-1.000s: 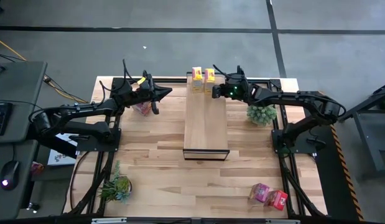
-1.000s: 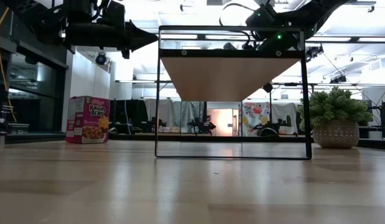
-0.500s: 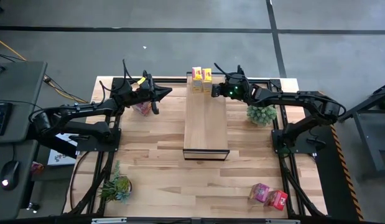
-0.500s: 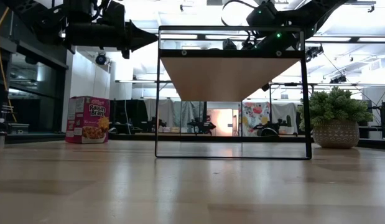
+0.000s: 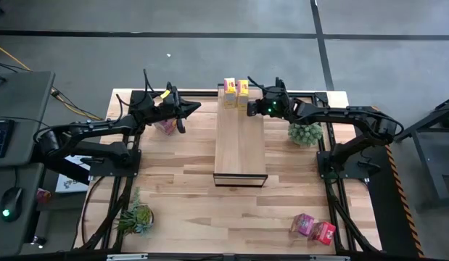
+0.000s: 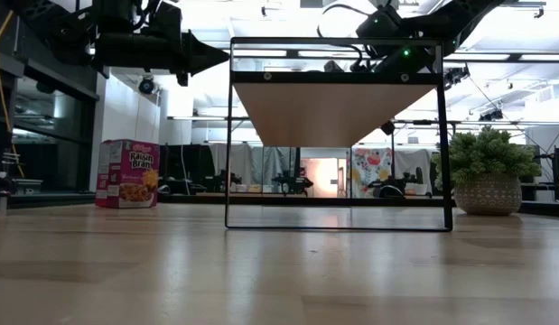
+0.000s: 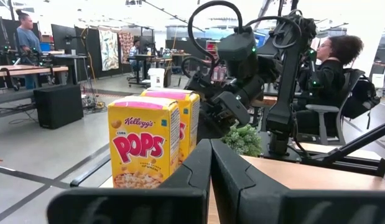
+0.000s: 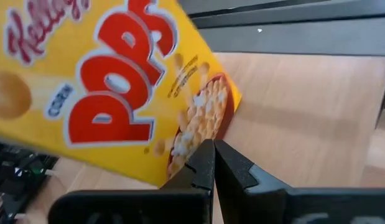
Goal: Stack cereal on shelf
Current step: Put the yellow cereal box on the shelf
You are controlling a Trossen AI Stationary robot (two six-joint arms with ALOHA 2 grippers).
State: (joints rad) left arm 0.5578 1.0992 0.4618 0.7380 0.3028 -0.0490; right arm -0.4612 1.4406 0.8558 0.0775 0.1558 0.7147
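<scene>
Two yellow cereal boxes [image 5: 229,90] [image 5: 243,90] stand upright side by side on the far end of the shelf [image 5: 239,148], a raised light-wood board in a dark frame. My right gripper [image 5: 252,109] is shut, its tips right beside the right yellow box [image 8: 117,81]. My left gripper [image 5: 185,109] is shut and hovers left of the shelf, above a magenta box [image 6: 127,173] that stands on the table. A pink box [image 5: 302,223] and a red box [image 5: 323,232] lie near the table's near right corner. My right gripper's shut fingertips [image 8: 208,152] stand at the lower corner of the right yellow box's printed face [image 8: 192,134], slanting down from the table's right. Whether they touch the box I cannot tell. The box stays upright on the shelf.
A potted plant [image 5: 305,133] sits right of the shelf under the right arm, another [image 5: 137,217] at the near left corner. The shelf's near two thirds are bare board. People and desks show in the room beyond the table.
My right gripper has stayed at the right yellow box, moving only a little. That box has slid slightly toward the other yellow box. The left arm has kept still.
</scene>
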